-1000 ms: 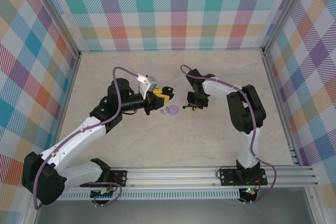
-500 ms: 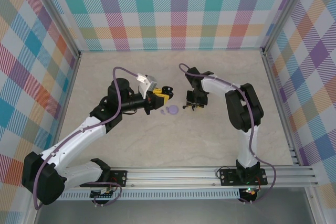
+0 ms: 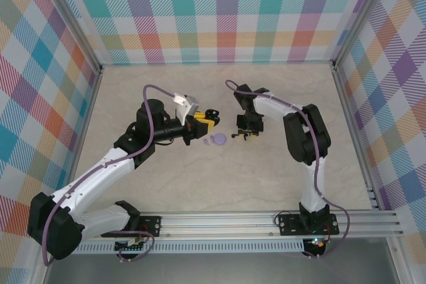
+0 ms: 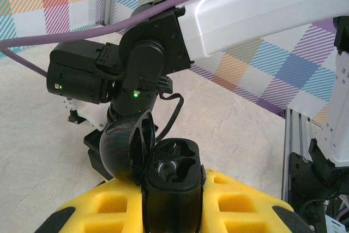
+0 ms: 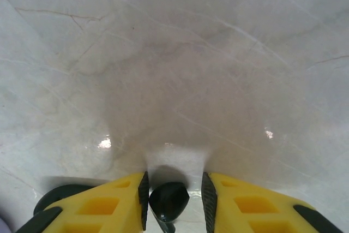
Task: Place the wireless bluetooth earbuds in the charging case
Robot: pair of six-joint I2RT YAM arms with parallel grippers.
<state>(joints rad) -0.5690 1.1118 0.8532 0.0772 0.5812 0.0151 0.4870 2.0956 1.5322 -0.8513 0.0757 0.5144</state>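
While the left jaws are clamped shut on a small black hinged plastic charging case point(image 4: 173, 172), its lid point(image 4: 122, 145) swung open and two moulded recesses showing, the right jaws stand slightly apart low over the pale marbled table point(image 5: 174, 69) with one tiny black curved earbud point(image 5: 169, 200) between them; whether they grip it I cannot tell. A round lavender plastic puck point(image 3: 217, 140) lies on the table just beside the left jaws.
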